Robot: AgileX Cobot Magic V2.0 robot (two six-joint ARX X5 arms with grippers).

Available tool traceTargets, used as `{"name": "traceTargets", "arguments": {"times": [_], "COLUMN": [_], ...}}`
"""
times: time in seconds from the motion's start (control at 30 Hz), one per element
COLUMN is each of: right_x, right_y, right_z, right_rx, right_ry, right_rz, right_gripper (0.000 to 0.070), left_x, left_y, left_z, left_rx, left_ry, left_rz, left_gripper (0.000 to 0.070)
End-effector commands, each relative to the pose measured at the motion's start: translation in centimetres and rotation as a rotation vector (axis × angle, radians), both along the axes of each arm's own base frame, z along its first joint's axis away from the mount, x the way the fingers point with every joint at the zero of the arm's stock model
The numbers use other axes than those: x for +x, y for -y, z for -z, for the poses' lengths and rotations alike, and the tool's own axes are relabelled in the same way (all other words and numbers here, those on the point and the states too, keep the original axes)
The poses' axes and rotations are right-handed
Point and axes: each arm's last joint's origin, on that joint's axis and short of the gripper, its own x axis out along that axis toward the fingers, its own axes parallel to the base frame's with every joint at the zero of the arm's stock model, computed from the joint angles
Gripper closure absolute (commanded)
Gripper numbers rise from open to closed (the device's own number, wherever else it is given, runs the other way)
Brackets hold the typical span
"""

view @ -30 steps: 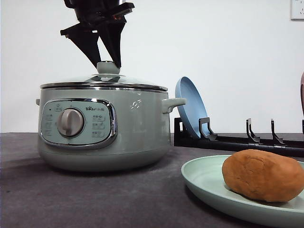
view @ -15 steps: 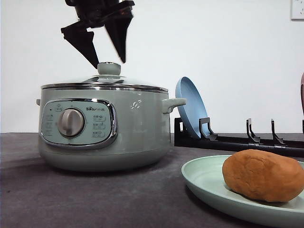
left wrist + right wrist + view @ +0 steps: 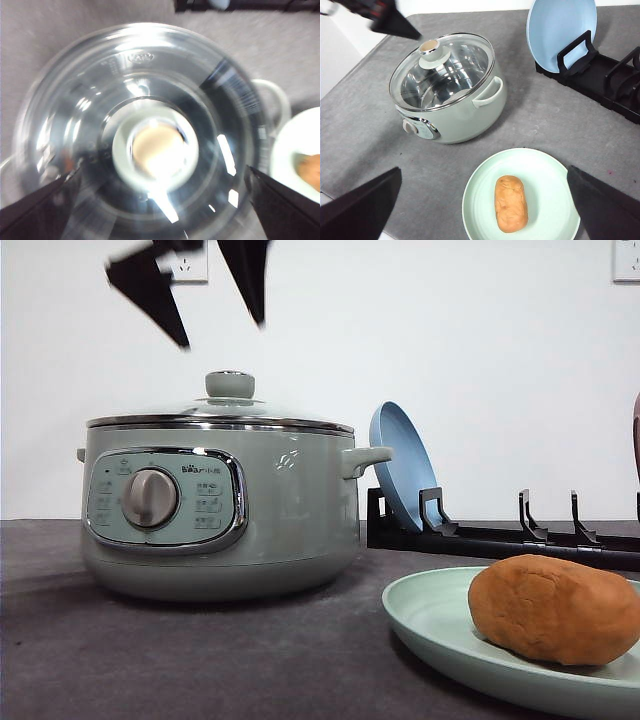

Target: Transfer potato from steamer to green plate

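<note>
your left gripper (image 3: pixel 205 300) hangs above the lid knob (image 3: pixel 230 384) with its fingers (image 3: pixel 150 290) spread apart, touching nothing. your right gripper (image 3: pixel 480 220) is likewise parted, holding nothing. its wrist view shows you the steamer (image 3: pixel 215 510) empty under its lid; the potato (image 3: pixel 511 203) lies on the green plate (image 3: pixel 480 200). front view adds the blue plate (image 3: pixel 400 475) racked upright on the bench (image 3: pixel 200 660).

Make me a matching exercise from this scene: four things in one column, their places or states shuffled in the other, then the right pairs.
Things:
1. potato
2. glass lid
3. blue plate
4. left pincer

Places or states:
A. open, above the lid knob
B. lying on the green plate
C. standing on edge in the black rack
D. closed on the steamer

Pairs: 1-B, 2-D, 3-C, 4-A
</note>
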Motion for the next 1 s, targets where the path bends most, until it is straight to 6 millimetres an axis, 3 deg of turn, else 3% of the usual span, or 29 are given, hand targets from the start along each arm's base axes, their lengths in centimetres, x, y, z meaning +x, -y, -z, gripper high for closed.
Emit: {"name": "traceTargets", "arguments": {"times": [0.0,0.23,0.43,0.77,0.97], "right_x": [-0.1,-0.1,-0.1,-0.2,-0.2], "right_y": [0.0,0.0,0.0,-0.1,-0.2], "right_z": [-0.4,-0.3,-0.3,-0.3,-0.3], "right_rx": [0.014,0.005,-0.010,-0.048,-0.066], "right_ry": [0.008,0.011,0.022,0.053,0.070], "right_rz": [-0.006,-0.010,-0.020,-0.102,-0.146], "right_gripper": [0.0022,0.0022,0.0022,0.0022,0.0022], "left_x": [-1.3,-6.2,-11.3,-20.7,-25.0], "left_y": [-0.5,-2.9,-5.3,-9.9,-11.6], "left_z": [-2.0,-5.9,-6.8,-2.3,1.2], "left_rx": [-0.028,-0.080,-0.117,-0.223,-0.360], "left_ry": [0.048,0.154,0.240,0.427,0.421], "left_rz": [-0.001,0.000,0.009,0.027,0.087], "left_gripper": [0.0022,0.0023,0.0023,0.0024,0.0024]}}
